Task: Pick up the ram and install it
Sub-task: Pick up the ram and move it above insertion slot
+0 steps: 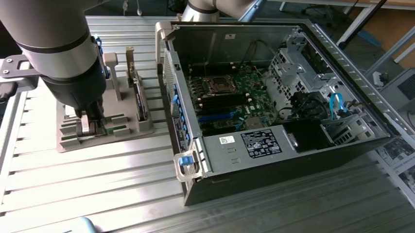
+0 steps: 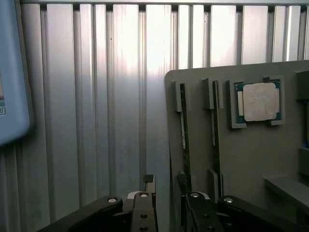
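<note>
Green PCB, thin edge up: ram (image 2: pixel 184 125) upright in outermost slot of grey holder (image 2: pixel 251 159), twin stick (image 2: pixel 214 130) in the next slot over. Gripper (image 2: pixel 165 181) low over holder's near end, part open, nothing in its grasp. One fingertip (image 2: pixel 181 179) about over ram's end, the other past holder's rim above table (image 2: pixel 120 96). Not yet centred on stick, as far as can be judged.

Step in hand, by the look: lining up for the pick. To do it well:
- Shift sideways till centred on stick, pads parallel to its flat faces.
- Clamp on board faces, not on chip corners.
- Go down just enough for a solid hold, clear of slot walls & of the twin.
- Lift straight along slot, no twist; guides prob. a tight fit.

Materials & shapes:
- Holder: matte grey plastic, blocky, w/ raised posts & recesses.
- Square CPU chip (image 2: pixel 260 101): dull silver lid on green rim, flat in its pocket.
- Table: ribbed aluminium, shiny, glare streaks.
- Ram: long, narrow, rigid; prob. slick on faces & fragile at edges.
- Open PC case (image 1: pixel 259 187), at exterior view's right of holder: sheet steel, dark outer wall.
- Green motherboard (image 1: pixel 250 97) inside case, w/ black & blue slots.
</note>
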Action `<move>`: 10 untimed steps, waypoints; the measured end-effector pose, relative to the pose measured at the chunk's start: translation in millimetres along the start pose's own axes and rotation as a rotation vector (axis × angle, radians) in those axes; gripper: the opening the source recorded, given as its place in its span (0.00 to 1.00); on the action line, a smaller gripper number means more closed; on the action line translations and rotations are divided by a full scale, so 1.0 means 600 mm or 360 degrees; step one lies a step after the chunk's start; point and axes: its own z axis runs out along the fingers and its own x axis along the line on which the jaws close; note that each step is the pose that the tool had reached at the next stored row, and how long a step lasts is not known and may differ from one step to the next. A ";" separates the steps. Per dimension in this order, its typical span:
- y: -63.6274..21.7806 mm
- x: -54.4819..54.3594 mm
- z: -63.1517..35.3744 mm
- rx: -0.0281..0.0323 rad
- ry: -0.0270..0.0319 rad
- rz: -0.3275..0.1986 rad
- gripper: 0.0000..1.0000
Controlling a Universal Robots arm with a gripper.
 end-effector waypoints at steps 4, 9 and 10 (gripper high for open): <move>0.000 -0.001 0.005 -0.00335 0.00002 0.0012 0.30; 0.000 -0.004 0.010 -0.00348 0.00017 0.0017 0.30; 0.000 -0.009 0.012 -0.00345 0.00018 0.0018 0.30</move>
